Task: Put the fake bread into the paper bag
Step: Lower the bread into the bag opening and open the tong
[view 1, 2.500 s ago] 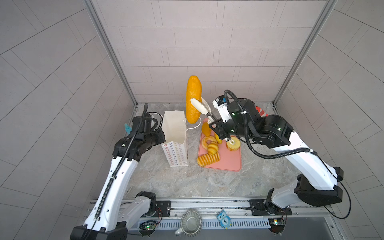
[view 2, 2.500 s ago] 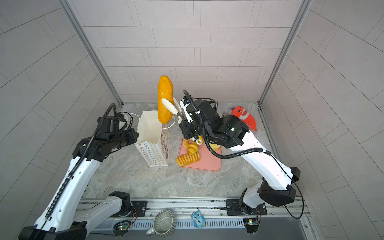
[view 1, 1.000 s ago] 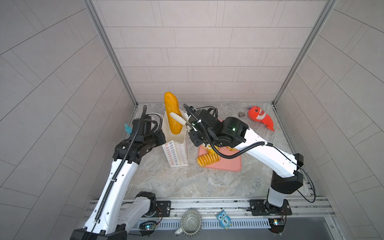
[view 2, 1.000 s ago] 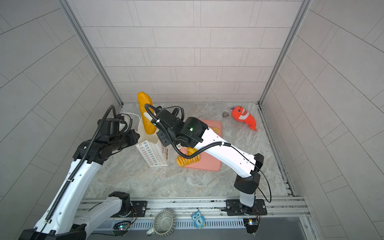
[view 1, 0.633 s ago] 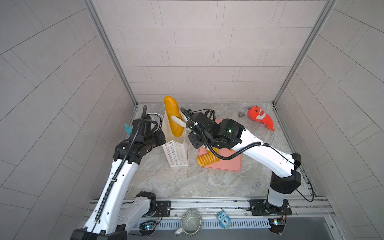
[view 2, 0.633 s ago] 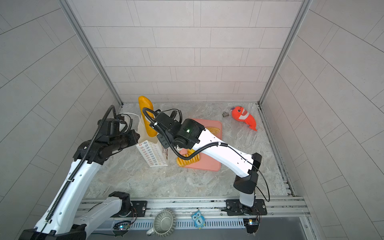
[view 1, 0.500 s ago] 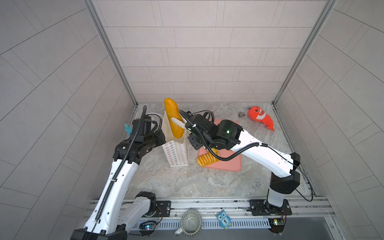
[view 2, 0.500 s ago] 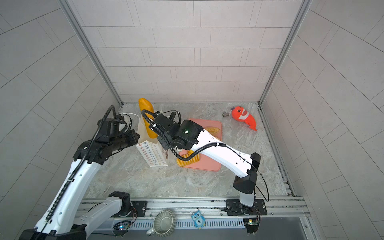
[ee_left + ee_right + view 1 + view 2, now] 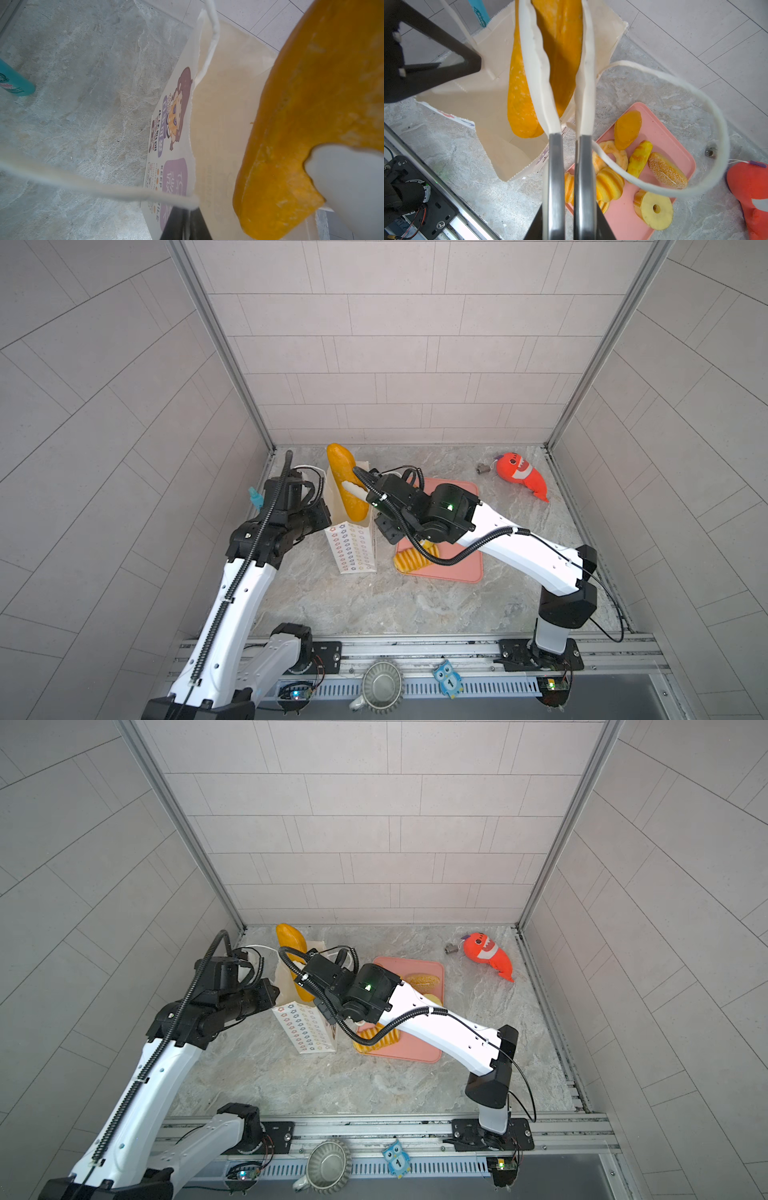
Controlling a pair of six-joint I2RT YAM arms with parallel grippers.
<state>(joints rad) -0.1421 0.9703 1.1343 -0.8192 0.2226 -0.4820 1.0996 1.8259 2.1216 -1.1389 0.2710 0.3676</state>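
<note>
A long orange loaf of fake bread (image 9: 347, 485) stands nearly upright with its lower end inside the mouth of the white paper bag (image 9: 353, 545). My right gripper (image 9: 556, 12) is shut on the loaf, one white finger (image 9: 533, 62) on either side. The bag stands at the back left in both top views, with flower print on its side (image 9: 307, 1029). My left gripper (image 9: 187, 224) is shut on the bag's rim beside a cord handle and holds the mouth open. Several more pastries lie on the pink tray (image 9: 675, 145), among them a ring doughnut (image 9: 654, 209) and a sesame bun (image 9: 666, 172).
An orange-red plush fish (image 9: 521, 475) lies at the back right, with a small metal piece (image 9: 482, 467) next to it. A teal bottle (image 9: 14, 83) stands by the left wall behind my left arm. The bag's other cord handle (image 9: 695, 93) loops out over the tray.
My right gripper has carried the loaf leftward from over the tray to the bag and lowered its end into the bag's mouth. My left gripper has kept its hold on the rim.
</note>
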